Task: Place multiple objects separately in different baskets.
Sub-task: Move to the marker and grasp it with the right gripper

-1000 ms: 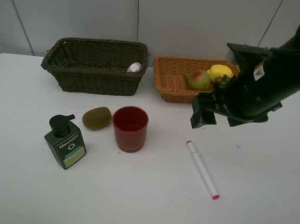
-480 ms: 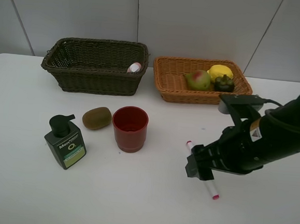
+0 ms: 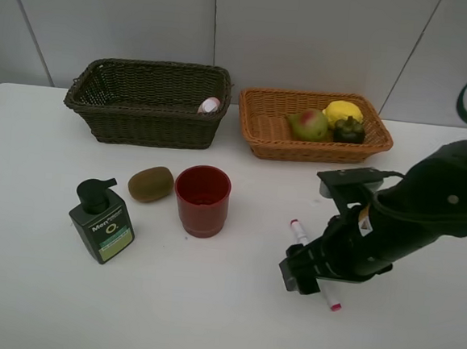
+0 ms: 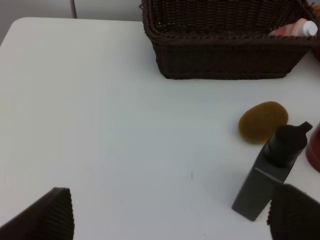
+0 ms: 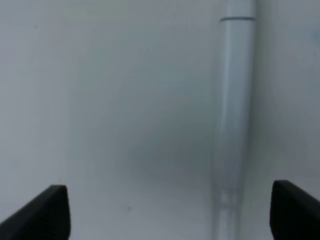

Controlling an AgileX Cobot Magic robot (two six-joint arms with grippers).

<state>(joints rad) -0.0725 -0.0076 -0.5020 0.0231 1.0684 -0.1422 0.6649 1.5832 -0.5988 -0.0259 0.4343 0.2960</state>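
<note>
The white-pink marker (image 3: pixel 297 229) lies on the table, its middle hidden under my right gripper (image 3: pixel 303 275), which hangs open just above it. In the right wrist view the marker (image 5: pixel 235 100) runs between the spread fingertips, nearer one of them, with my right gripper (image 5: pixel 172 215) apart from it. Pear (image 3: pixel 308 124), lemon (image 3: pixel 343 112) and mangosteen (image 3: pixel 349 130) sit in the orange basket (image 3: pixel 265 127). A pink bottle (image 3: pixel 210 105) lies in the dark basket (image 3: pixel 148 127). Kiwi (image 3: pixel 150 183), red cup (image 3: pixel 202 199) and pump bottle (image 3: pixel 102 221) stand on the table. My left gripper (image 4: pixel 175 220) is open and empty.
The left wrist view shows the pump bottle (image 4: pixel 272 170) close to one fingertip, the kiwi (image 4: pixel 262 121) beyond it, and the dark basket (image 4: pixel 225 55) with the pink bottle (image 4: pixel 295 27) farther off. A grey wall stands behind the baskets.
My right arm has swung down from beside the orange basket to just above the marker, jaws staying open. Nothing else has moved.
</note>
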